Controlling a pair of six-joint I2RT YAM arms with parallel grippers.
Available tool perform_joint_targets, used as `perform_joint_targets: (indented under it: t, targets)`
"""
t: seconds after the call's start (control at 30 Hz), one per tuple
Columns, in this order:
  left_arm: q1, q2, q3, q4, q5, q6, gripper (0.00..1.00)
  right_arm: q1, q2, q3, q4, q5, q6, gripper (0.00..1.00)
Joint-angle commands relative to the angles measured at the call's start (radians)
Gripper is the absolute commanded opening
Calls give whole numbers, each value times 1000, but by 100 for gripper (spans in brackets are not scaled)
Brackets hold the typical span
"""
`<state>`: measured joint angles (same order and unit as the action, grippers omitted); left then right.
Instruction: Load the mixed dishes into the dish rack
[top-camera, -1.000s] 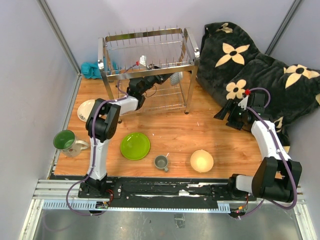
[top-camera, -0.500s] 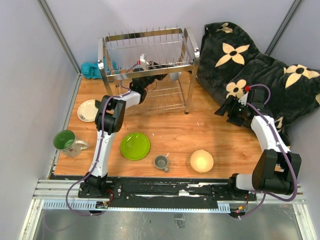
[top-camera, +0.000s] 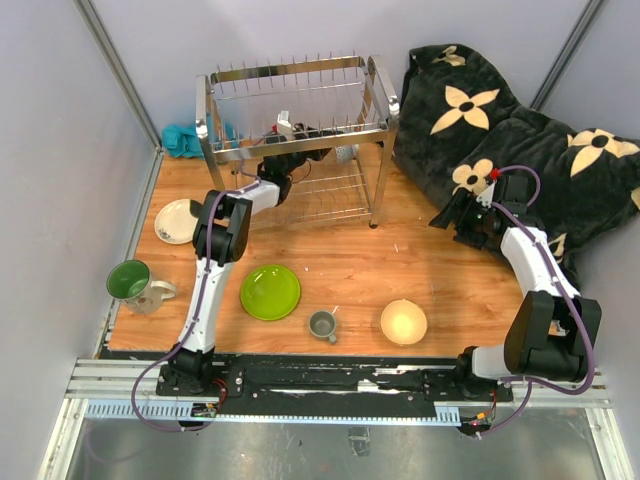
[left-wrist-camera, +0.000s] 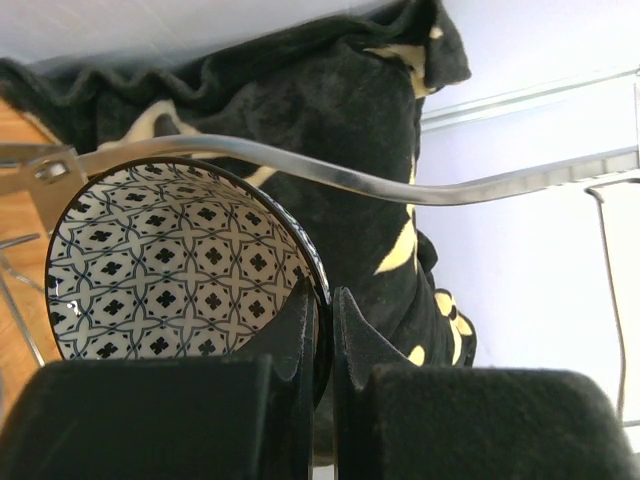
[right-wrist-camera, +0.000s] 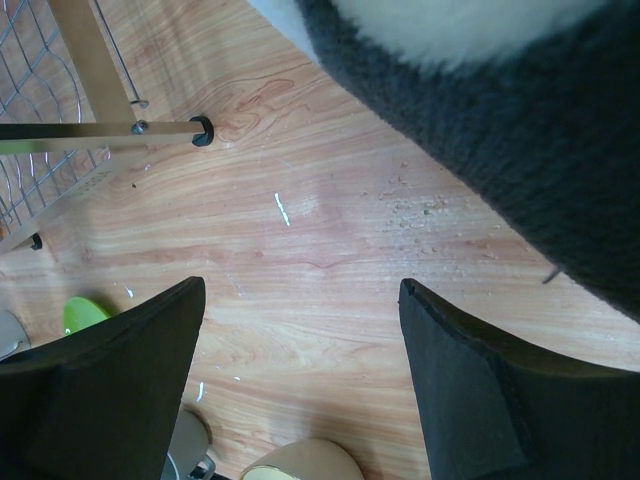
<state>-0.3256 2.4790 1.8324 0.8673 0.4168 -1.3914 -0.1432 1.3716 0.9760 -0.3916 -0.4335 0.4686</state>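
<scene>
Glazed ceramic, the bowl is judged stiff, slick and breakable, best taken by its rim, where it is pinched by the left gripper under the top tier of the rack, while the right gripper is held spread above the counter.

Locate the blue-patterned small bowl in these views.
Left wrist view: the blue-patterned small bowl fills the left half, its rim pinched by the left gripper. From above, it is inside the dish rack, under the top tier's right end.
</scene>
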Motion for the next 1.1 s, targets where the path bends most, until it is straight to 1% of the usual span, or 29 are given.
perform_joint_targets:
  t: [0.0,0.2,0.47,0.6,0.7,0.83,1.07]
  targets:
    - [-1,23,52,60,9,-60,0,8,15,30,24,21,12,79]
    - [-1,16,55,-6,17,-10,0,9,20,30,25,21,8,79]
    - [-1,41,74,-44,-9,19,0,0,23,30,25,17,0,80]
    - [-3,38,57,-62,-29,43,1,-10,24,31,26,11,-4,79]
    - [-2,52,42,-24,-42,8,1,-15,25,30,25,9,-6,80]
    - [-5,63,49,-35,-54,12,1,-19,23,30,22,9,-11,80]
    - [-13,94,82,39,-40,-68,1,-25,26,27,22,7,-16,80]
